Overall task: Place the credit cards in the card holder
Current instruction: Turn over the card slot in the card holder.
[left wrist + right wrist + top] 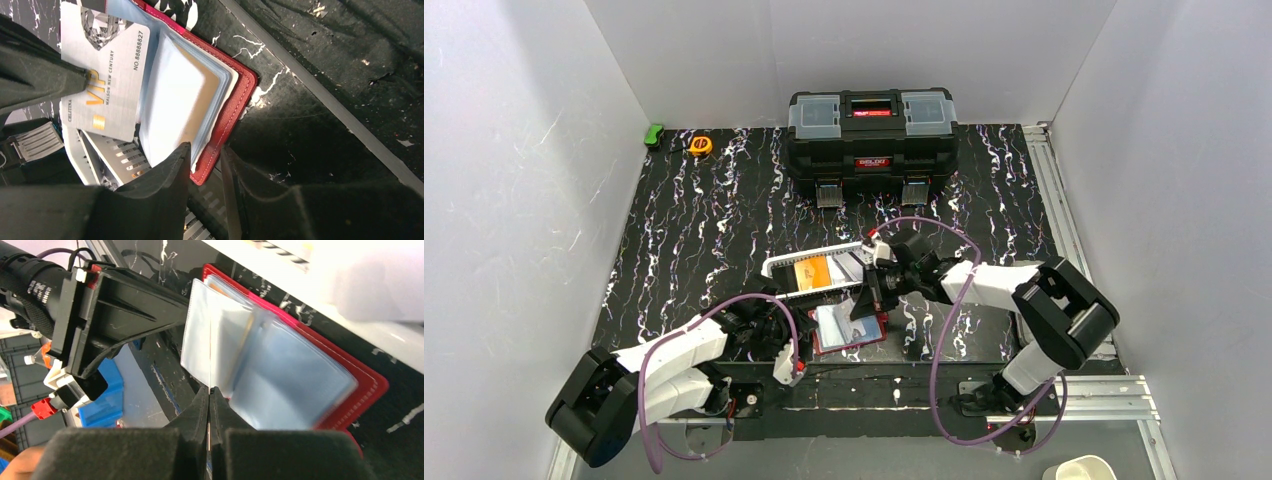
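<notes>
The red card holder (pixel 849 335) lies open at the table's front, its clear sleeves fanned up (pixel 175 95) (pixel 280 385). My left gripper (pixel 206 147) is at its left edge (pixel 792 328), closed down on the holder's corner, one finger over the sleeves and one outside the red cover. My right gripper (pixel 209 390) is shut on a grey-silver VIP card (pixel 105 75), held edge-on (pixel 209 355) above the sleeves (pixel 871 292). An orange card (pixel 812 273) lies in the white basket.
The white mesh basket (pixel 776 268) stands just behind the holder, also in the left wrist view (pixel 115 155). A big black toolbox (pixel 871 135) is at the back. An orange tape measure (pixel 700 145) and a green object (pixel 654 134) are at the back left.
</notes>
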Controlling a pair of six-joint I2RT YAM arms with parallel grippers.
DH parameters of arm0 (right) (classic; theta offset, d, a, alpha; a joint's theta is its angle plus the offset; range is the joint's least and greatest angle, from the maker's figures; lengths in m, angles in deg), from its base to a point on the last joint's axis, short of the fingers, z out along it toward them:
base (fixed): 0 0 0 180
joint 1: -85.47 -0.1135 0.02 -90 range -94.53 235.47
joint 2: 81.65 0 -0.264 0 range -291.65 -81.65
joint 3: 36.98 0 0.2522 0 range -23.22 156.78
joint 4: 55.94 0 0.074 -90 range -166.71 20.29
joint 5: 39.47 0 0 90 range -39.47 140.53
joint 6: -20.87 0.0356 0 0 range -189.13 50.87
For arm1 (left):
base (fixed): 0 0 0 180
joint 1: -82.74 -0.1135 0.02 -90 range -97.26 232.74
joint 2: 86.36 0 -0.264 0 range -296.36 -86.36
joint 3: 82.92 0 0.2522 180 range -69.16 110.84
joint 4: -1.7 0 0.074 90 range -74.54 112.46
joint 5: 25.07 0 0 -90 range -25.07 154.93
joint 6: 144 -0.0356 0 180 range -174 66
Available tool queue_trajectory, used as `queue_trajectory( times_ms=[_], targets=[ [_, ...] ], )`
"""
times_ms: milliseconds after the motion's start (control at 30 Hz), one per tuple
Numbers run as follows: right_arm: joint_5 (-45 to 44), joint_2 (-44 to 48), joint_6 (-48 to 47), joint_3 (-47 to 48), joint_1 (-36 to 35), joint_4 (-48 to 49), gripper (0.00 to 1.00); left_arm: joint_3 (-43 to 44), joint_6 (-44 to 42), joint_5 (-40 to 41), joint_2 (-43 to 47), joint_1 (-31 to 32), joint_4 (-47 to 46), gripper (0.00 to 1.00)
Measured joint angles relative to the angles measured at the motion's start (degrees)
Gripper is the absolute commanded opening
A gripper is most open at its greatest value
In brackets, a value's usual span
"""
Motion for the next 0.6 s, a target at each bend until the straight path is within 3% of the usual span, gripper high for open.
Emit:
queue_trajectory(
  times_ms=[400, 600],
  targets=[
    [-0.52, -4.09, -0.48, 2.19, -1.99, -1.22, 0.01, -0.17, 2.58, 4.15, 2.97, 0.02, 0.46, 0.12],
    [-0.04, -4.48, -0.61, 2.19, -1.57, -1.20, 0.01, 0.09, 5.95, 3.28, 4.39, 0.02, -1.07, 0.29]
  ],
)
